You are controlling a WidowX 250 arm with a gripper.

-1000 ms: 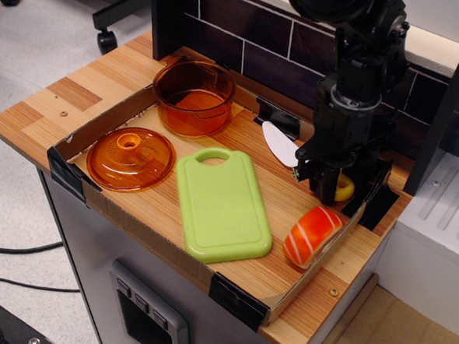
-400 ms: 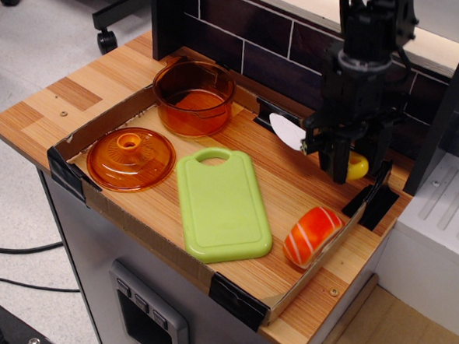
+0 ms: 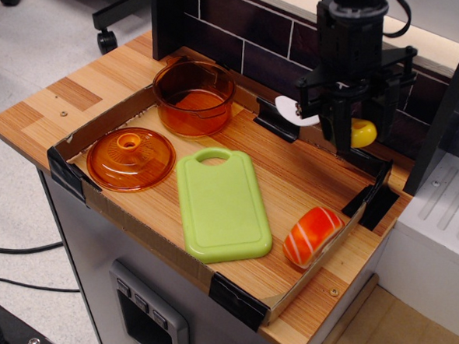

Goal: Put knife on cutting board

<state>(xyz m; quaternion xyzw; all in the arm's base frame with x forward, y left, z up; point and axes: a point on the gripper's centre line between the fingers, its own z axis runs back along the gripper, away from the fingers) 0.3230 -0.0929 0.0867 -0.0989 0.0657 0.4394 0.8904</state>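
Observation:
The knife [image 3: 292, 109] has a white rounded blade and a yellow handle [image 3: 362, 133]. My gripper [image 3: 336, 130] is shut on it and holds it in the air above the back right of the tray, blade pointing left. The light green cutting board [image 3: 221, 206] lies flat in the tray's middle, handle cutout toward the back, with nothing on it. The gripper is to the right of the board and behind it, well above it.
An orange pot [image 3: 193, 96] stands at the back left, its round orange lid [image 3: 130, 158] in front of it. A striped toy salmon piece [image 3: 313, 235] lies at the front right. A cardboard rim [image 3: 106, 213] with black corner brackets edges the tray. A dark tiled wall stands behind.
The gripper has risen from the tray's back right with the knife in it, lifting it off the surface and moving it slightly back.

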